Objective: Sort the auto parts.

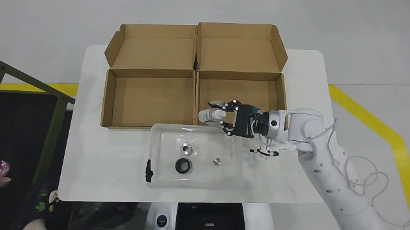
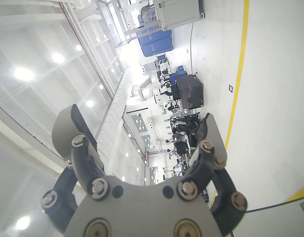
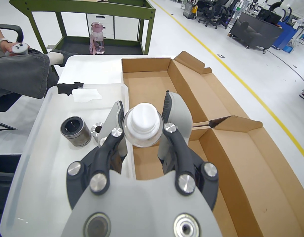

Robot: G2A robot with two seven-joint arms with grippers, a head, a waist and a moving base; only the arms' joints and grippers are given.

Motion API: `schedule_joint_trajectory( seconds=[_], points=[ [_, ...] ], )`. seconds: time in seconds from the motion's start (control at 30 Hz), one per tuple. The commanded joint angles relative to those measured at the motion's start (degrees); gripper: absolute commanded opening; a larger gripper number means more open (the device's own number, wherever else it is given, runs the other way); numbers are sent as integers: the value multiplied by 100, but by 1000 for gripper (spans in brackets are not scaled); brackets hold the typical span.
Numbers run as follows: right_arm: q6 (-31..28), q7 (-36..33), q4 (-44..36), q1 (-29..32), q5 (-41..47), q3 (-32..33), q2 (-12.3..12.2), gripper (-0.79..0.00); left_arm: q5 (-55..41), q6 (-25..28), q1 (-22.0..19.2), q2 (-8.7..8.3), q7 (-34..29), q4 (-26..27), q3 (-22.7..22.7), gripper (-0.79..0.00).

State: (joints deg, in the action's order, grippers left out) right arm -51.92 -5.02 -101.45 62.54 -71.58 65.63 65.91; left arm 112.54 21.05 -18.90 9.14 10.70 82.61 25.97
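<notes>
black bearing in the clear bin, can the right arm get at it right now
Probably not yet: the right gripper is shut on a white capped part. The black bearing lies uncovered in the open-topped clear bin close by, so once that part is released the way looks free.

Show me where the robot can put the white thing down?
Both cardboard boxes lie bare: the left box and the right box, next to the right tool holding the white part. The clear bin is crowded mid-way by three small parts.
</notes>
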Motion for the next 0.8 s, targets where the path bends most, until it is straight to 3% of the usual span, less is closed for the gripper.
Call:
schedule_joint_trajectory(
  seconds=[0.0, 0.77],
  points=[
    [95, -6, 117, -107, 51, -37, 14, -785, 0, 0, 0, 0, 0, 0, 0, 0],
    [1152, -767, 1860, -1320, 513, -766, 271, -785, 0, 0, 0, 0, 0, 0, 0, 0]
  ],
)
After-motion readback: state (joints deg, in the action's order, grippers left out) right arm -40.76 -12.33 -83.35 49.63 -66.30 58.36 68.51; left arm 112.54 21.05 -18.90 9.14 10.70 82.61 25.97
